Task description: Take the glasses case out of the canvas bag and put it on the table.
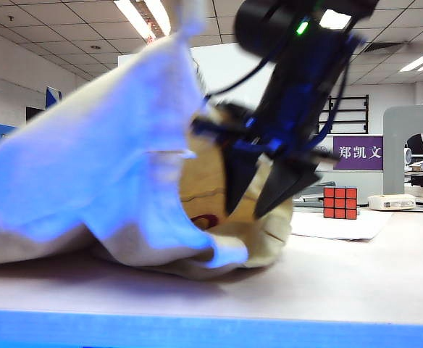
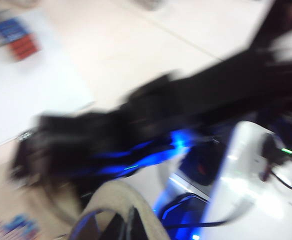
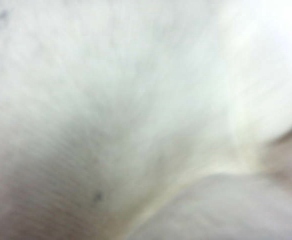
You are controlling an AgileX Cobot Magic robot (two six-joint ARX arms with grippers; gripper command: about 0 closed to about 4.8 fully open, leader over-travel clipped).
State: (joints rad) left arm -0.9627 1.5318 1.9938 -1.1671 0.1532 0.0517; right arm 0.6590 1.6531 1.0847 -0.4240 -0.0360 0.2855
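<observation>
Both claws point(image 1: 258, 190) point(image 2: 106, 227) at canvas bag point(image 1: 88, 167), mouth facing right

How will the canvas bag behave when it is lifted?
Probably floppy: the canvas bag sags in folds under the shut left gripper, which seems to pinch it. Its mouth may collapse around the open right gripper reaching in.

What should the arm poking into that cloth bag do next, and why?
Probably push a little deeper before closing. The right gripper has its fingers apart at the canvas bag mouth, its camera shows only cloth, and no glasses case is visible yet. The left gripper cannot be made out.
</observation>
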